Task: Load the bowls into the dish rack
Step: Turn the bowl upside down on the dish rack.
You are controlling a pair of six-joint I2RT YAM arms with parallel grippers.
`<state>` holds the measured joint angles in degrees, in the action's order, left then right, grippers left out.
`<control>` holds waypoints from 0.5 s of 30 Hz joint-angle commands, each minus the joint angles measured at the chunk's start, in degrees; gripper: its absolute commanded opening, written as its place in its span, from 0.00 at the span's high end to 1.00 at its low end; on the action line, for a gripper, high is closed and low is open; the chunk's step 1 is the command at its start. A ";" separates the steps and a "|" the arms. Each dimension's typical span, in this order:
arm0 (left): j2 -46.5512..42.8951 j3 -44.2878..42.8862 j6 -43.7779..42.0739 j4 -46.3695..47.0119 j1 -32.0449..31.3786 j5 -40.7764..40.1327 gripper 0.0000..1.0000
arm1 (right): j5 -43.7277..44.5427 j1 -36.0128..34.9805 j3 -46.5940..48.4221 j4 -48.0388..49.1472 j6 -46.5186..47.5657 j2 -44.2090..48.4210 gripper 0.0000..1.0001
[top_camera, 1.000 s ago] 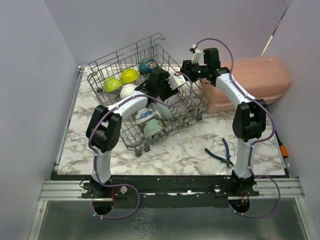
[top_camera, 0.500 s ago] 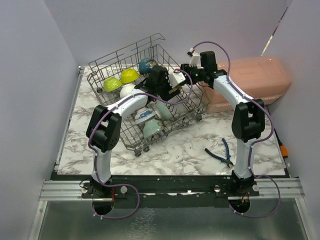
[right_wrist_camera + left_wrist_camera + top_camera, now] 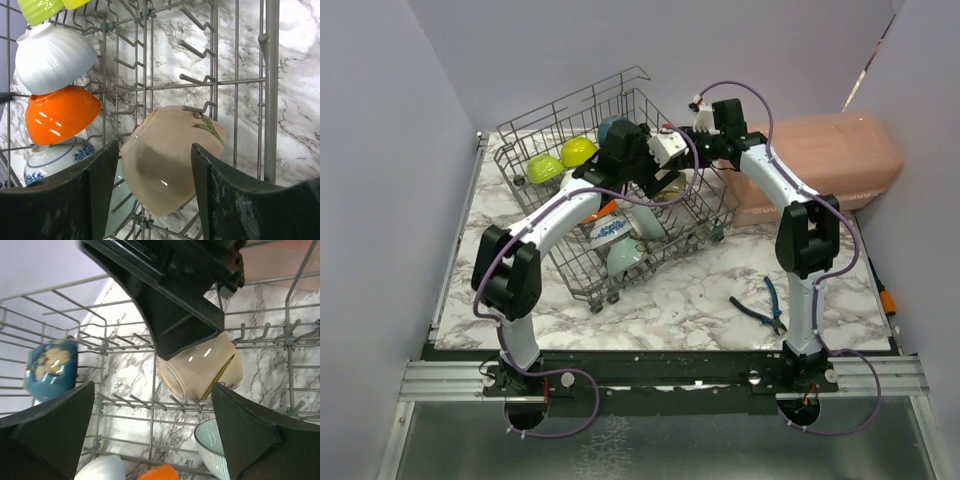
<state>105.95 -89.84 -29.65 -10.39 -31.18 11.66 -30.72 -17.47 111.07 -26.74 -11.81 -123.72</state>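
The grey wire dish rack point(image 3: 552, 122) holds several bowls: lime-yellow point(image 3: 578, 150), dark blue point(image 3: 610, 126), orange point(image 3: 604, 208), blue-patterned point(image 3: 608, 232), pale teal point(image 3: 624, 256). A beige bowl point(image 3: 170, 165) with a green sprig lies tilted on the tines; it also shows in the left wrist view point(image 3: 200, 367). My right gripper point(image 3: 155, 147) is open, its fingers straddling that bowl from above. My left gripper point(image 3: 152, 387) is open and empty, hovering inside the rack just short of the beige bowl. In the top view the left gripper point(image 3: 625, 148) and right gripper point(image 3: 692, 150) are close together.
The pink lidded box point(image 3: 825, 160) stands right of the rack, close to my right arm. Blue-handled pliers point(image 3: 760, 304) lie on the marble table point(image 3: 670, 300) at the front right. In the right wrist view a white bowl point(image 3: 52, 57) and the orange bowl point(image 3: 60, 112) sit left of the beige one.
My right gripper has barely moved over the rack. My left arm has stretched and its gripper has shifted toward the rack's back, uncovering the beige bowl.
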 commanded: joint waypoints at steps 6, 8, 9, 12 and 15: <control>-14.12 7.55 14.30 0.82 0.50 -3.93 0.01 | 3.34 0.51 -3.98 -2.74 1.00 2.93 0.32; -16.19 9.94 20.26 0.71 0.48 -4.88 0.01 | 3.22 0.51 -4.70 -2.67 1.36 4.62 0.30; -17.04 11.03 23.38 0.55 0.50 -5.29 0.01 | 3.26 0.51 -5.02 -2.74 1.55 5.32 0.30; -19.09 13.47 33.86 -0.66 0.42 -7.06 0.01 | 4.26 0.51 -5.90 -3.64 2.41 6.98 0.30; -20.05 15.12 42.46 -2.44 0.30 -7.95 0.01 | 5.69 0.51 -8.06 -3.29 2.79 9.17 0.28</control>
<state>88.05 -77.45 -4.58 -9.65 -30.85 7.11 -29.04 -17.65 105.38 -27.97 -10.98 -118.63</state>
